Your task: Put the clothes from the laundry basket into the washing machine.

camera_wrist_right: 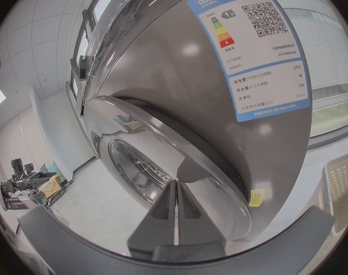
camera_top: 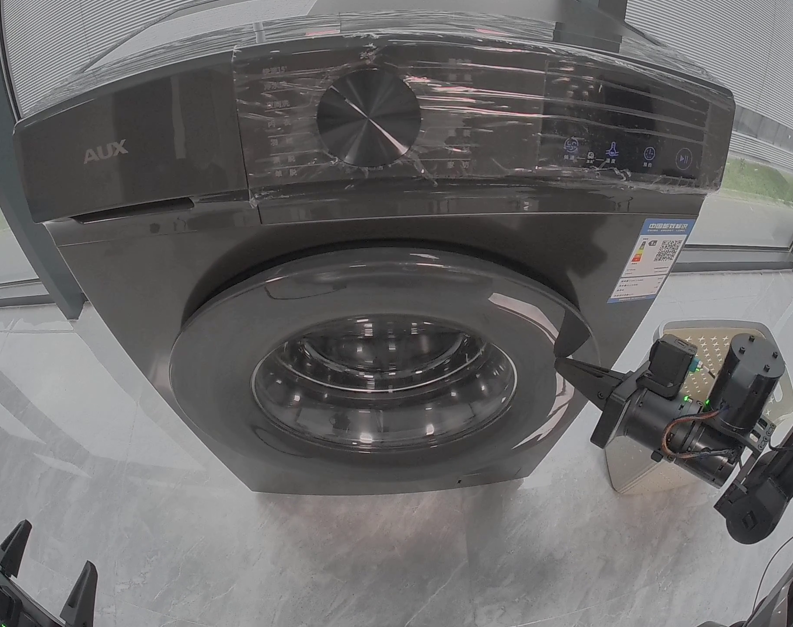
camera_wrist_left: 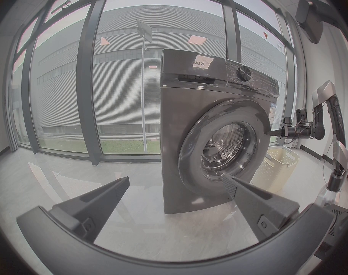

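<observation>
At 7 o'clock in your head view the left gripper (camera_top: 52, 555) sits low over the pale floor (camera_top: 396, 559), its two dark fingers spread wide with nothing between them. It is well apart from the washing machine (camera_top: 135, 263). The machine stands on the floor at the centre, a dark grey front-loader facing you. Its round door (camera_top: 222, 367) is closed, and the steel drum shows through the glass. At 12 o'clock above the door you have the round dial (camera_top: 368, 117), set in a control panel wrapped in clear plastic film (camera_top: 501, 106). At 2 o'clock from the door a blue-edged energy label (camera_top: 653, 259) is stuck to the front panel. The right gripper (camera_top: 563, 363) is at the door's 3 o'clock edge, with its fingers pressed together into a narrow point and holding nothing. Its tip lies at the door's rim, just below its own dark reflection. From the right wrist view you cannot tell whether the tip touches the rim or stops just short of it. The laundry basket (camera_top: 718, 334), cream with perforated walls, stands on the floor at 4 o'clock from the machine. It is just beside the machine's right flank and behind the right arm. The arm covers most of the basket, so you cannot tell from here what lies inside.
</observation>
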